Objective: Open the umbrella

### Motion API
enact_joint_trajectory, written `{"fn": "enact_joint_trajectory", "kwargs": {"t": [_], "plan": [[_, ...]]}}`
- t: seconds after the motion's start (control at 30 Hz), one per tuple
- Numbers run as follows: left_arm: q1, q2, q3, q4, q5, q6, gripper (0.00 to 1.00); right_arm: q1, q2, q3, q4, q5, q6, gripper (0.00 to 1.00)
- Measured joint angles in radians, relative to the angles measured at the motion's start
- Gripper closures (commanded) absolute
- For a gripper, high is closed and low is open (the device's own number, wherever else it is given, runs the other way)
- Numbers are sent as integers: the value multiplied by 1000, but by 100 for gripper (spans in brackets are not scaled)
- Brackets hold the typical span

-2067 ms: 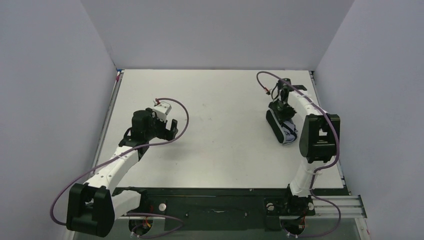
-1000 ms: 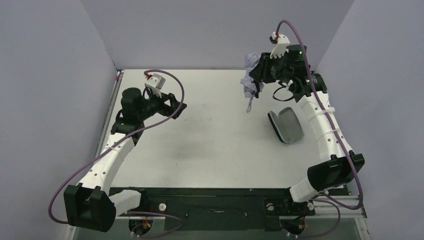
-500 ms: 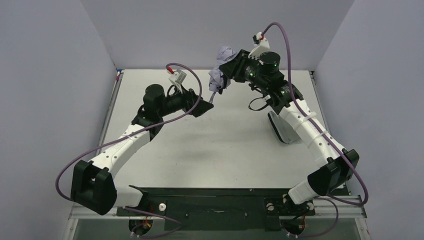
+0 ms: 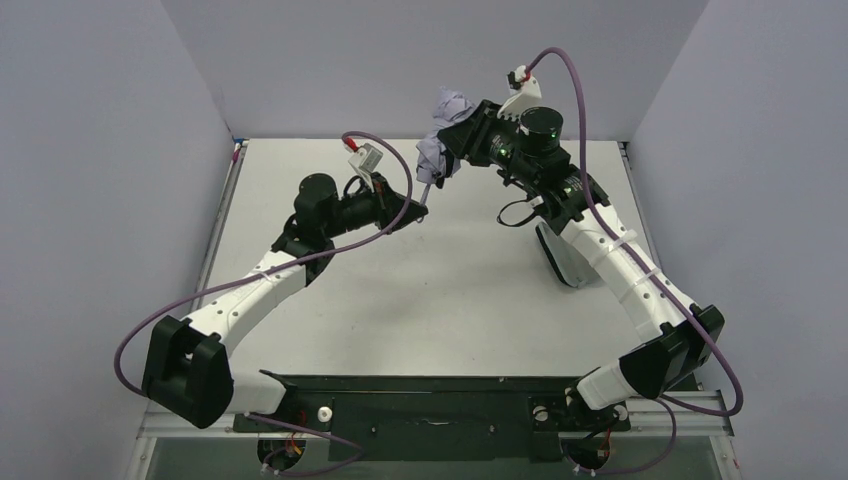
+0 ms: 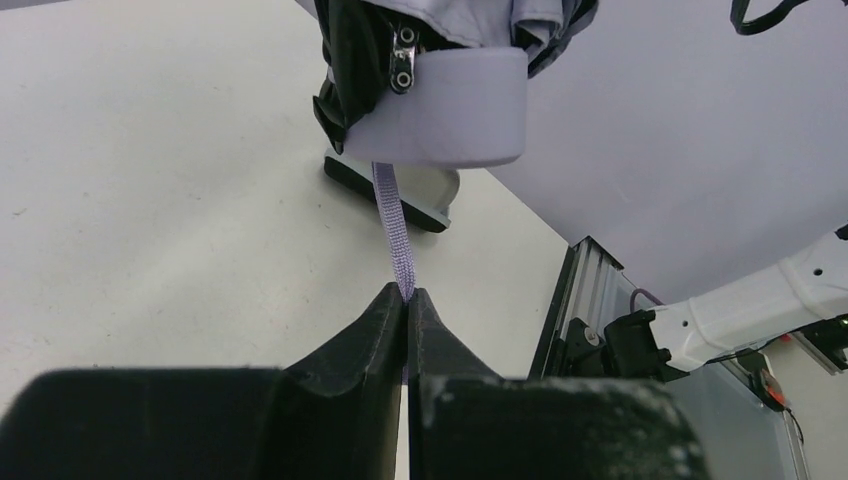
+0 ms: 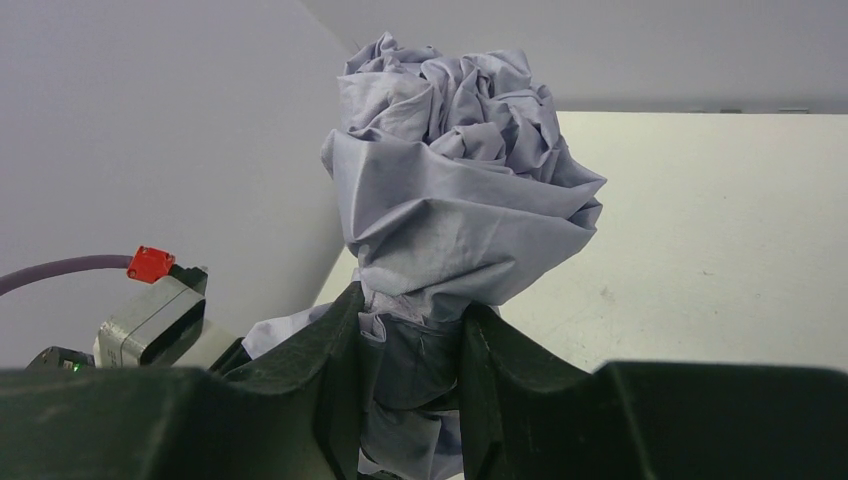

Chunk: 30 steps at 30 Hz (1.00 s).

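The folded umbrella [image 4: 446,122] hangs in the air over the back middle of the table, its crumpled lavender canopy [image 6: 460,190] pointing up. My right gripper [image 6: 410,300] is shut on the bunched fabric just below the canopy's top. The pale handle [image 5: 455,110] points down, and a thin lavender loop strap [image 5: 393,225] trails from it. My left gripper [image 5: 408,295] is shut on the lower end of that strap, fingertips pressed together. In the top view the left gripper [image 4: 420,198] sits just below and left of the right gripper [image 4: 452,140].
A grey, black-edged sleeve [image 4: 572,252] lies on the table under the right arm, also seen behind the handle as a sleeve [image 5: 405,192]. Grey walls close in the table on three sides. An aluminium rail [image 5: 585,300] runs along the right edge.
My left gripper reached right to the hanging strap and shut on it. The right arm had carried the umbrella left and up, then held almost still.
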Motion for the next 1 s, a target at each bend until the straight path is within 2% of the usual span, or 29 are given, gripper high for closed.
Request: {"fn": "enact_joint_trajectory", "kwargs": {"t": [0.5, 0.57, 0.6, 0.63, 0.67, 0.73, 0.9, 1.0], "plan": [[-58, -132, -155, -54, -24, 77, 100, -41, 0, 55, -8, 13, -27, 100], [-63, -149, -163, -72, -12, 101, 77, -41, 0, 55, -7, 13, -31, 100], [-63, -156, -165, -84, -3, 114, 57, -42, 0, 55, -8, 9, -34, 100], [-61, -166, -165, -111, 13, 121, 47, -46, 0, 55, -5, 5, -38, 100], [-56, -171, -165, -121, 27, 135, 33, -48, 0, 55, 0, 0, -42, 100], [-34, -177, -161, -148, 63, 151, 23, -58, -1, 50, 21, -24, -51, 100], [100, -169, -62, -211, 171, 156, 19, -68, -32, -26, 77, -124, -73, 100], [138, -158, 24, -217, 222, 158, 19, -66, -50, -70, 104, -198, -74, 100]]}}
